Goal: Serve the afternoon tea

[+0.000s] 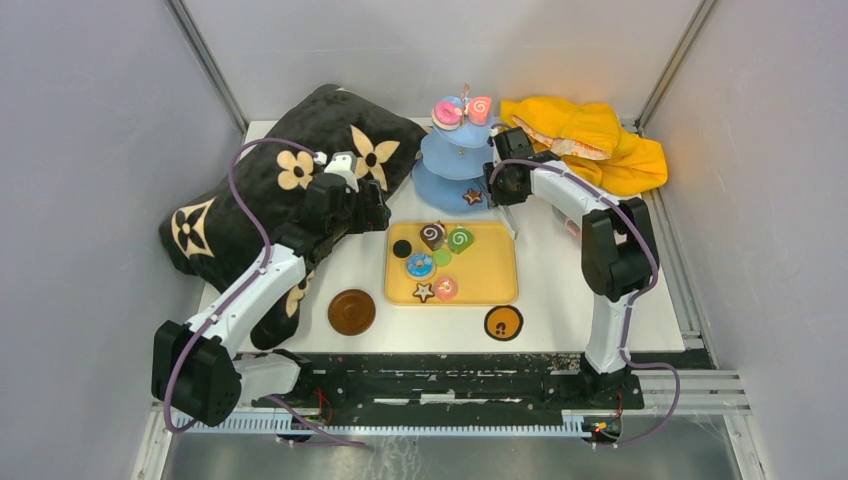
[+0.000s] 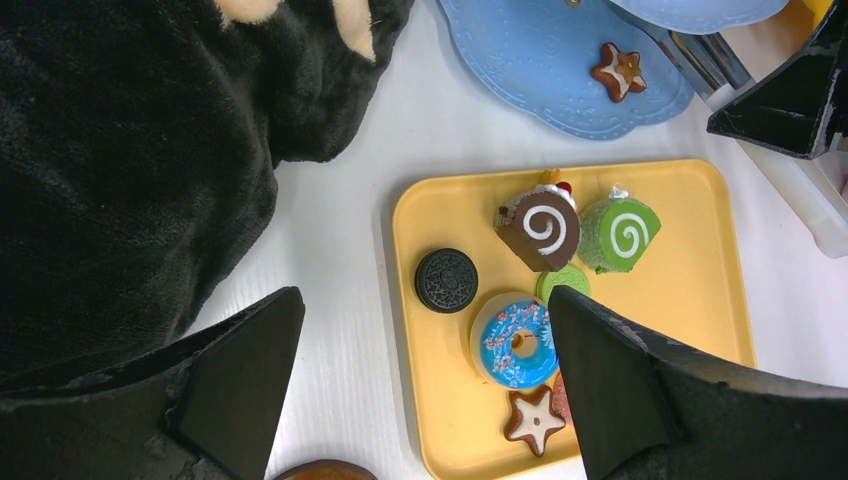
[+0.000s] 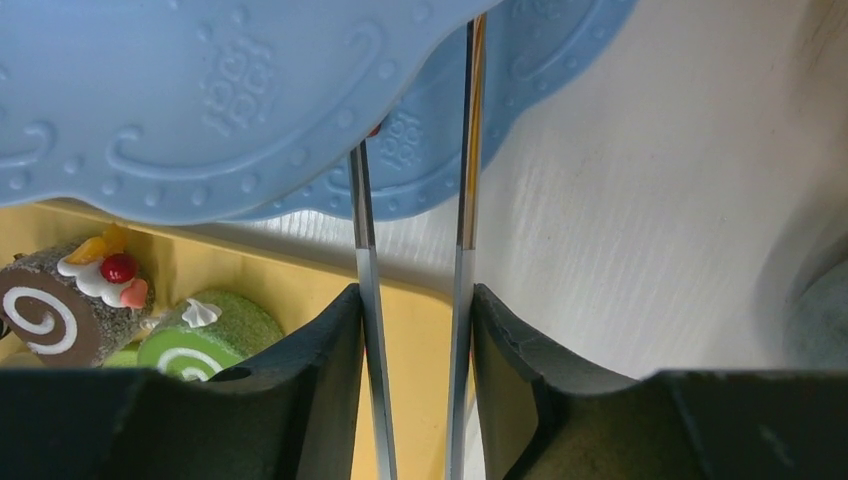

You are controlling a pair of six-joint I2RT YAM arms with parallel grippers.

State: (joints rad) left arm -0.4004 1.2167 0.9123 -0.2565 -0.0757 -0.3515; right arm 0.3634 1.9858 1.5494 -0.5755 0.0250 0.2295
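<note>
The light-blue three-tier stand [image 1: 455, 160] stands at the back, with a pink doughnut and a pink swirl roll [image 1: 447, 113] on its top tier and a star biscuit [image 2: 619, 71] on the bottom tier. Several sweets lie on the yellow tray [image 1: 490, 285]: a chocolate roll [image 2: 540, 230], a green roll [image 2: 620, 233], a black sandwich biscuit [image 2: 446, 280], a blue doughnut [image 2: 515, 342] and a star biscuit [image 2: 535, 420]. My left gripper [image 2: 425, 300] hangs open over the tray's left edge. My right gripper [image 3: 415, 292] is partly open around the metal tongs [image 3: 365, 230], whose tips reach under the stand's tiers and are hidden.
A black cushion with cream flowers [image 1: 270, 200] fills the left side. A yellow cloth [image 1: 600, 140] lies at the back right. Two round brown coasters [image 1: 352, 312] [image 1: 503, 322] sit near the front edge. Grey walls close in on three sides.
</note>
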